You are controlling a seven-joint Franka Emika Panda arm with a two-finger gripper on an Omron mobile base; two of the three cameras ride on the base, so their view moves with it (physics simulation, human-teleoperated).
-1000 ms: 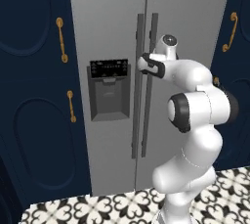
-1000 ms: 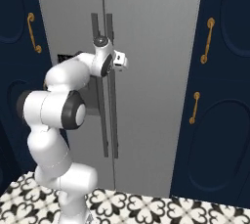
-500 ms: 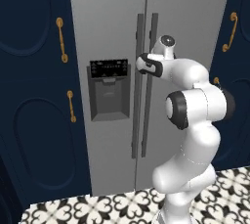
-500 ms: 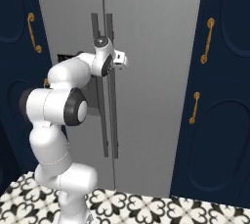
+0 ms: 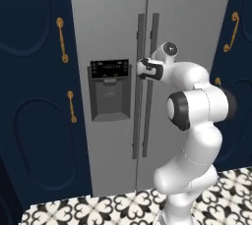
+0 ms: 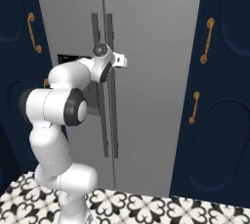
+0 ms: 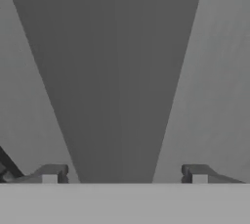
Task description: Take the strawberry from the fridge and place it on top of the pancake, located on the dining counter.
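at the fridge (image 5: 118,32) front: grey double doors, both shut; black dispenser panel (image 5: 109,90) on the left door, 2 long vertical handles side by side along the centre seam. gripper (image 5: 142,68) sits at handle height, right at the right door handle (image 5: 151,81); in right base view the gripper (image 6: 113,64) meets that same handle (image 6: 112,86). hand view: handle (image 7: 114,71) as a wide dark bar running up betw. the 2 fingertips (image 7: 49,174), one tip each side, jaws spread wide w/ the bar in the gap; contact w/ the bar can't be told. navy cabinets (image 5: 34,101) w/ gold handles (image 5: 61,40) flank the fridge both sides; patterned black-and-white floor tiles (image 5: 123,207) below. strawberry: nowhere to be made out, fridge closed.
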